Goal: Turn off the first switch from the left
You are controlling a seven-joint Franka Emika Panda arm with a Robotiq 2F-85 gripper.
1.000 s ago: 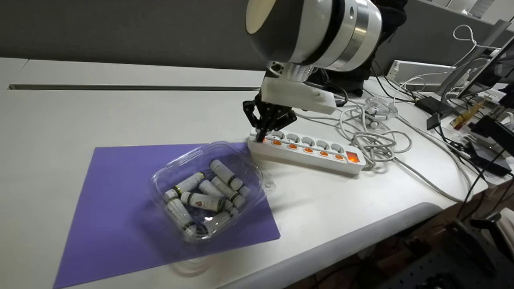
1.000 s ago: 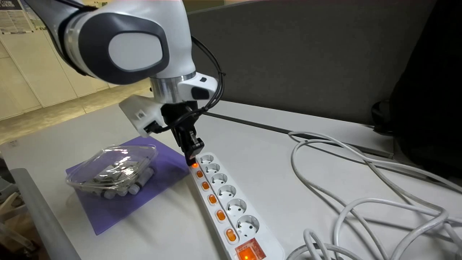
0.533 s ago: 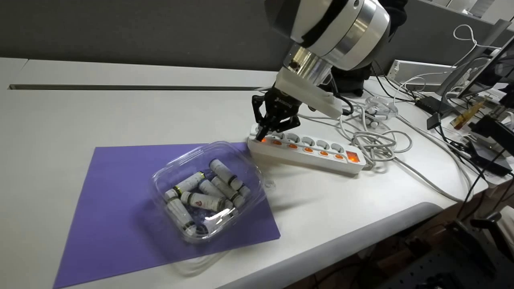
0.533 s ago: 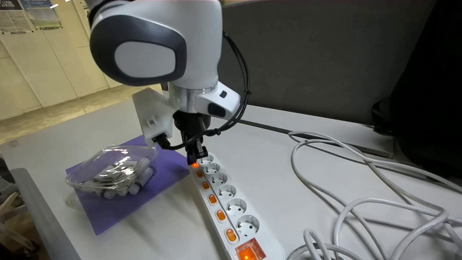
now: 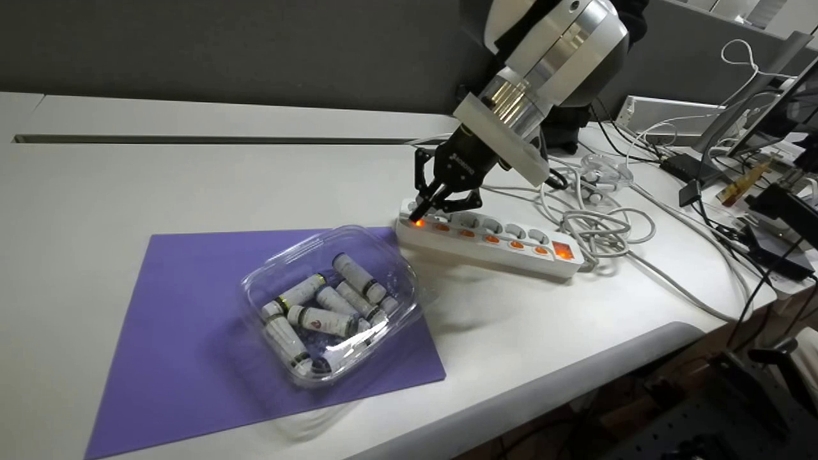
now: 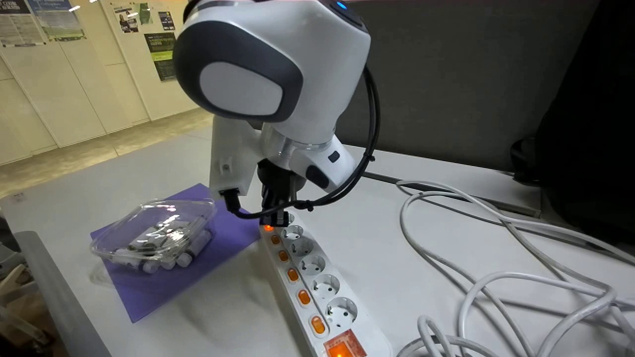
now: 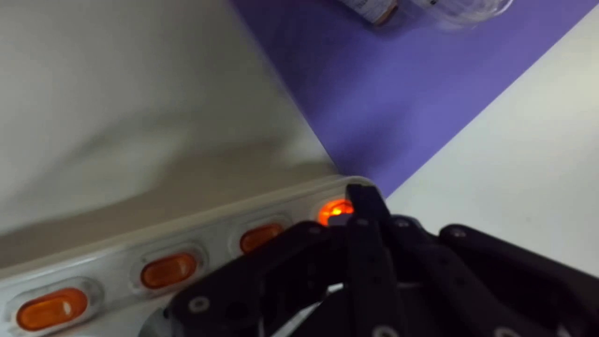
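Note:
The white power strip (image 5: 479, 253) lies on the table with a row of orange-red switches. The first switch from the left (image 5: 418, 223) is at the strip's far end and glows. It also glows in an exterior view (image 6: 268, 228) and in the wrist view (image 7: 333, 210), partly covered by the fingertips. The other small switches along the row look unlit. My gripper (image 5: 416, 216) is shut and empty, tilted, with its fingertips at the first switch. In the wrist view the fingertips (image 7: 358, 194) overlap the switch's edge; whether they press on it I cannot tell.
A large lit main switch (image 5: 562, 250) is at the strip's cable end. A clear plastic box (image 5: 332, 306) with several white tubes stands on a purple sheet (image 5: 185, 358) beside the strip. Tangled white cables (image 5: 597, 223) lie at the strip's cable end.
The arm and wrist have swung over and the gripper leans more, while its fingertips stay at the first switch. More of the glowing switch shows now. The strip has shifted very slightly.

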